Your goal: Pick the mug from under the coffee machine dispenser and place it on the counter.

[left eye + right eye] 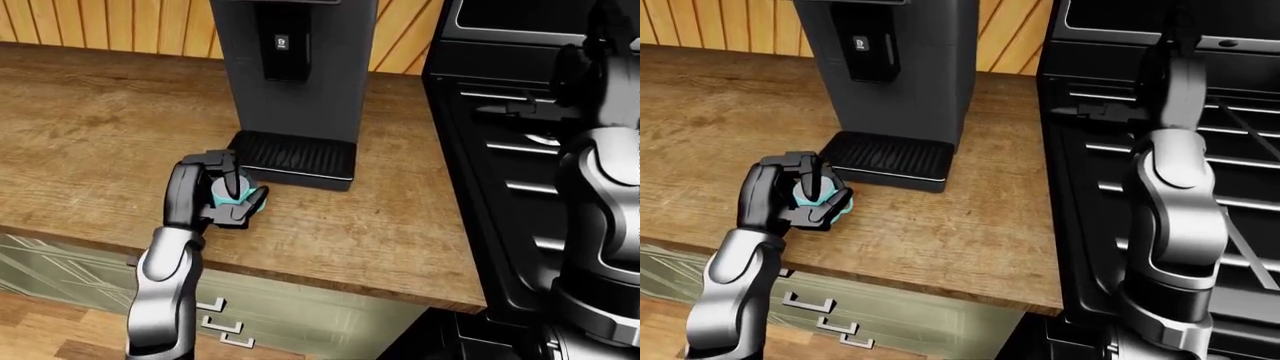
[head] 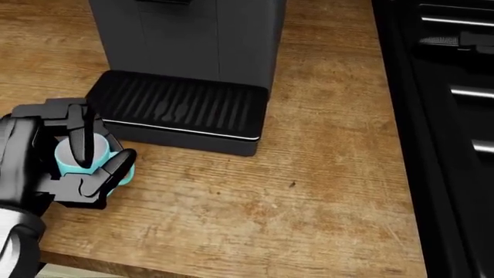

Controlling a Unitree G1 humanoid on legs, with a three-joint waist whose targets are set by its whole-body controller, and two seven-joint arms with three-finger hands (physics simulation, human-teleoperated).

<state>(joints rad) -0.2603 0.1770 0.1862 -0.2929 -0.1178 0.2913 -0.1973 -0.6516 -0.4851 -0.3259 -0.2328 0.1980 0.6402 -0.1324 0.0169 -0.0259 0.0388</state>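
A light blue mug (image 2: 71, 157) is off the drip tray (image 2: 181, 107), just left of and below the tray's lower-left corner in the head view. My left hand (image 2: 97, 157) is shut on it, one finger over the rim and the others around its side. It sits low over the wooden counter (image 2: 255, 214); I cannot tell whether its base touches the wood. The dark coffee machine (image 1: 290, 71) stands above the tray with nothing under its dispenser. My right arm (image 1: 1175, 180) is raised at the right, and its hand is lost against the dark oven.
A black oven (image 1: 520, 127) with metal bars fills the right side, past the counter's end. The counter's near edge (image 1: 300, 274) runs just below the left hand, with green drawers (image 1: 840, 315) under it. A wood-slat wall (image 1: 100, 22) rises behind.
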